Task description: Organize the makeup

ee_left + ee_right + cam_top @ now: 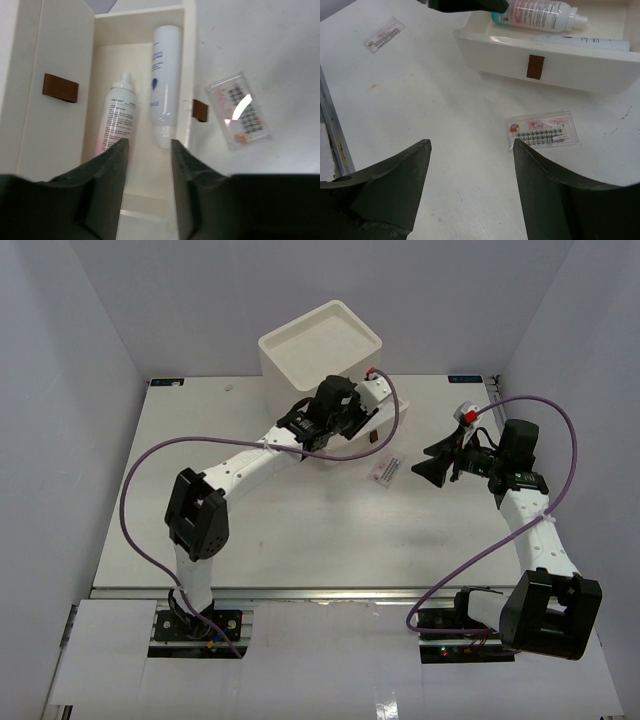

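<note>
left gripper (148,165): over the open drawer (187,75), jaws apart, nothing between them.
right gripper (471,147): hovers above the table (445,100), jaws spread wide, empty.
drawer contents: pink-labelled bottle (117,117) and white tube (165,80), lying side by side lengthwise. The bottle's base is hidden behind the left gripper and possibly touches it.
left outside: flat packet (542,131) on the table, just in front of the drawer's brown handle (535,67); second packet (385,34) well apart.
packet handling: likely light, stiff, slick clear plastic, lying flush. Pinch across the short edges, or tip one edge up first.
risk: may skate away under closing fingers.
</note>
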`<state>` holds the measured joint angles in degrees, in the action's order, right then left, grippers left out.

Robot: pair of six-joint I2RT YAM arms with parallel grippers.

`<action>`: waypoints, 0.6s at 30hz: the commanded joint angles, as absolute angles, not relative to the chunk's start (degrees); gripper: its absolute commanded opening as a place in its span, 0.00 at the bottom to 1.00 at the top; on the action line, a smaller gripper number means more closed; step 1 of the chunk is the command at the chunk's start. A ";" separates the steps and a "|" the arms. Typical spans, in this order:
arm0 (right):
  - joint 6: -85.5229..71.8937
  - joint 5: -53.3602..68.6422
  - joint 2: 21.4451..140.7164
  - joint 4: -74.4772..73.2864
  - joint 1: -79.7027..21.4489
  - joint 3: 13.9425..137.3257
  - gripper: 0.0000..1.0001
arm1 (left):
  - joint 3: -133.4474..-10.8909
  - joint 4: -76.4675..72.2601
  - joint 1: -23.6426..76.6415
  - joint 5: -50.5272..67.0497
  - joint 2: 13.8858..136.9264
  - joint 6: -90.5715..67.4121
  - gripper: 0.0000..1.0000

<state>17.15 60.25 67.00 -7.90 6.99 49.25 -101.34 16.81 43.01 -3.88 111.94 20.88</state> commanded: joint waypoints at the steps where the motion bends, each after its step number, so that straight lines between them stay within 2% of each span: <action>1: 17.93 61.87 66.27 -6.68 8.34 48.78 0.73 | -96.69 16.43 43.42 9.63 101.96 10.39 0.31; 5: 18.02 61.10 66.28 -6.67 9.08 48.69 0.73 | -91.26 16.24 43.74 17.94 98.92 3.69 0.19; 7: 18.02 60.67 66.35 -6.60 9.31 48.69 0.73 | -89.64 16.09 44.60 20.02 99.05 2.35 0.19; 12: 18.02 60.05 66.74 -6.50 10.17 48.52 0.72 | -88.95 16.08 46.73 16.28 103.23 1.67 0.19; 18: 17.62 59.99 67.02 -6.15 11.34 48.30 0.72 | -92.07 15.20 48.65 2.77 110.79 4.39 0.24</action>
